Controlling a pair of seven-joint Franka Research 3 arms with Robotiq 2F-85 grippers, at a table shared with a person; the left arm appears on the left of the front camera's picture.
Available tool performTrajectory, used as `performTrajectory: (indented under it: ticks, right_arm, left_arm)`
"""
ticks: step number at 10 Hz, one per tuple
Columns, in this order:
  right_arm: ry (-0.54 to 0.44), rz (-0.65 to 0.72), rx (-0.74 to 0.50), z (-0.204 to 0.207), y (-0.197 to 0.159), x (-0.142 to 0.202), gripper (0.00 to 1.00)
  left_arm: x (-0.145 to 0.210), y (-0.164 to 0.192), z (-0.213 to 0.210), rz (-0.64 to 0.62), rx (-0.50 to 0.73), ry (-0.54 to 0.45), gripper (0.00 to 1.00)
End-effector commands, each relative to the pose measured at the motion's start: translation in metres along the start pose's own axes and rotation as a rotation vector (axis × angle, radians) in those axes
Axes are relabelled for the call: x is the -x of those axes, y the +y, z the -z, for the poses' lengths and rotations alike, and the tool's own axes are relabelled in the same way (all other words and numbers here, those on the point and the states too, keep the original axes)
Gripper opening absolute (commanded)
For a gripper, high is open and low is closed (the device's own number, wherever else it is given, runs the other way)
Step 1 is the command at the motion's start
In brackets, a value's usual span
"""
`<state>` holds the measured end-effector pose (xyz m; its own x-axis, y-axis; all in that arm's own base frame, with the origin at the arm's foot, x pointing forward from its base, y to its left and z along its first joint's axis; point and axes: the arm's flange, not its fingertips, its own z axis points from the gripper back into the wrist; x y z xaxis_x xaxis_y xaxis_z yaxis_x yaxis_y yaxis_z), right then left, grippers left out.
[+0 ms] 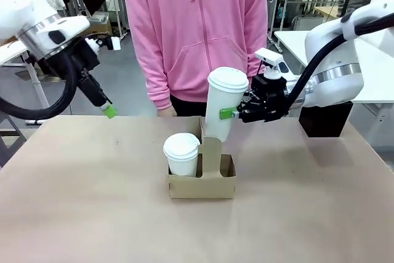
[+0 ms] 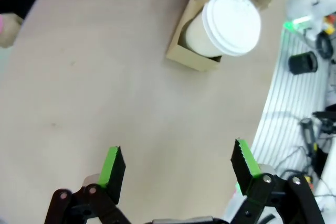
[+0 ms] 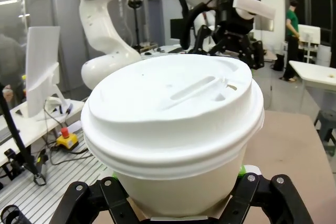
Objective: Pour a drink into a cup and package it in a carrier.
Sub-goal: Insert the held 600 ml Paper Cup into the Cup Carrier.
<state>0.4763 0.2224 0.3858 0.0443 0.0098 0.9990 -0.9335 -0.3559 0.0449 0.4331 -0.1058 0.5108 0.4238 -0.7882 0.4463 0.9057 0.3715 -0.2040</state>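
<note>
Right pincer (image 1: 229,114) pinching tall lidded cup (image 1: 223,108) mid-wall, holding it tilted above carrier's (image 1: 202,180) free slot on tabletop (image 1: 92,201). Paper wall likely crushing under hard squeeze; probably top-heavy if filled. Left pincer (image 2: 178,163) hanging spread, holding nothing.

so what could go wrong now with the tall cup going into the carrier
The tall cup hangs tilted in the right gripper, so its base may catch the carrier handle tab or rim instead of the free slot. The carrier is light cardboard, so a sideways nudge could shift it or tip the short cup.
</note>
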Motion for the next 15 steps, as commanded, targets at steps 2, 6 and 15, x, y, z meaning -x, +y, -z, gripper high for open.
performTrajectory:
  ticks: [2,6,15]
  right_arm:
    - [0.026,0.003,-0.077,0.002,0.010,0.005,0.81]
    - [0.001,0.020,-0.102,0.016,0.004,0.043,0.81]
    - [0.025,0.050,-0.132,0.007,0.004,0.099,0.81]
  left_arm:
    - [0.029,0.007,0.002,0.060,0.085,-0.050,1.00]
    - [0.044,0.015,0.004,0.091,0.168,-0.077,1.00]
    - [0.036,0.009,0.004,0.079,0.097,-0.028,1.00]
